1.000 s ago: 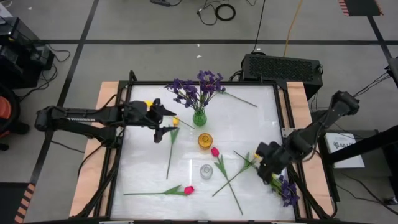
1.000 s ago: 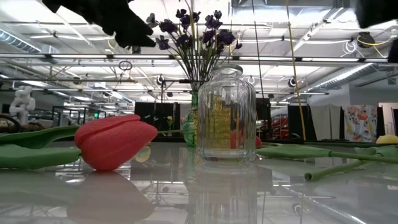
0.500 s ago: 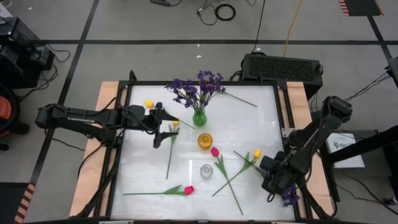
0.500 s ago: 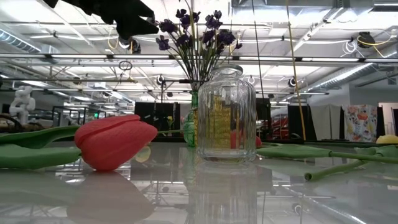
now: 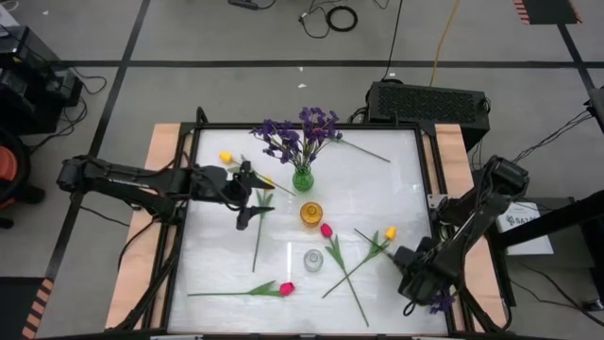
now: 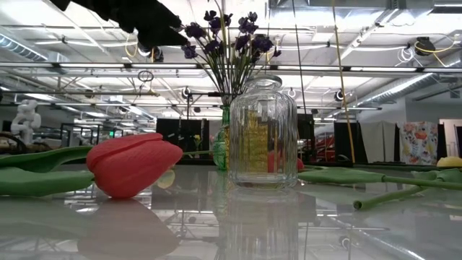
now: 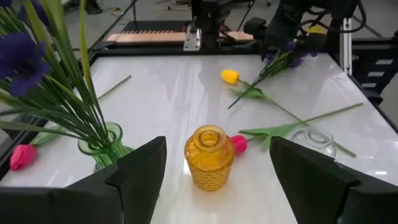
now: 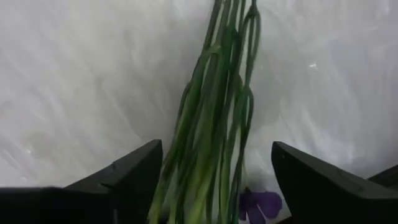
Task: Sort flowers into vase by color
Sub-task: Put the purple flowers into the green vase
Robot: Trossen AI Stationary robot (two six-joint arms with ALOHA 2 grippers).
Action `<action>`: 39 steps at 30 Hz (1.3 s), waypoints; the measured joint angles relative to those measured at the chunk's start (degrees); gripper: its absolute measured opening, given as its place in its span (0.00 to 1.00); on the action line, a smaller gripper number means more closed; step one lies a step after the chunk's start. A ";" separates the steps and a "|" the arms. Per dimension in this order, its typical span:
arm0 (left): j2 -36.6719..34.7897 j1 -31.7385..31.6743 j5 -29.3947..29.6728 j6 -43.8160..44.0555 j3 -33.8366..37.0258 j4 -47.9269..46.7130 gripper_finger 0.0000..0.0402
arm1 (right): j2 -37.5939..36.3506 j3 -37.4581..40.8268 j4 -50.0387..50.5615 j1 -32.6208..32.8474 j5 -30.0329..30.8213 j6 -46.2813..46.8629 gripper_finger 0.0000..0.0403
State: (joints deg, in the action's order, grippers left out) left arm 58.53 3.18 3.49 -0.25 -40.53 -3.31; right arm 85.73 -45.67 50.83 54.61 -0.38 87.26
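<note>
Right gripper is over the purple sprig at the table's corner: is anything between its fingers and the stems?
Nothing visible. The right gripper is open, its fingers either side of the purple sprig, whose green stems lie bare on the white table. No other flower or vase lies between them.

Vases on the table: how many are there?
3, in a line down the table's middle: a green vase holding purple flowers at the back, an amber vase in the centre, and a clear glass vase nearest the front.
</note>
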 joint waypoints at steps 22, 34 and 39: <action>0.76 2.34 0.02 0.89 0.00 9.09 0.73 | -2.23 -6.35 5.83 -1.11 -4.25 0.19 0.05; 2.74 10.54 8.53 -3.24 -5.92 8.95 0.73 | -3.76 -26.57 31.86 -14.71 -3.73 -19.01 0.01; 8.57 13.60 12.78 -5.68 -13.49 3.17 0.73 | -3.78 -31.49 34.60 -22.95 0.35 -31.56 0.01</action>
State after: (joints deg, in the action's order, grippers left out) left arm 67.10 16.78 16.27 -5.93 -54.02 -0.14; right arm 81.95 -77.16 85.43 31.66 -0.03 55.70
